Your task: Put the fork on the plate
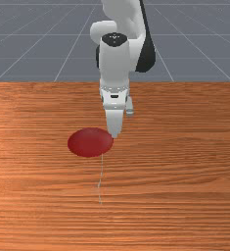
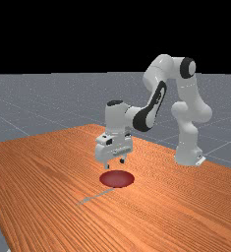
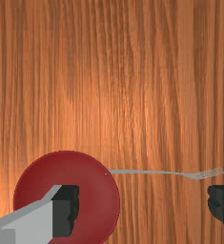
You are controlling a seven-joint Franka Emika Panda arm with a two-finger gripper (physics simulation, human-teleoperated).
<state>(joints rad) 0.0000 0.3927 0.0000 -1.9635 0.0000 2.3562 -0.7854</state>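
My gripper [image 2: 114, 164] hangs above the table near the red plate [image 2: 117, 179], its two fingers wide apart with nothing held. In the wrist view, the gripper [image 3: 144, 208] has one finger over the red plate [image 3: 95, 200] and the other out past it, near the fork's tines. The thin grey fork [image 3: 151, 172] lies on the wood, its handle end at the plate's rim and its tines pointing away. In the front view, the fork [image 1: 101, 171] runs from the plate [image 1: 89, 142] toward the camera; the gripper [image 1: 115, 135] is at the plate's right edge.
The orange-brown table [image 2: 186, 211] extends around the plate and fork. The arm's base [image 2: 188, 156] stands at the table's far side, to the far view's right.
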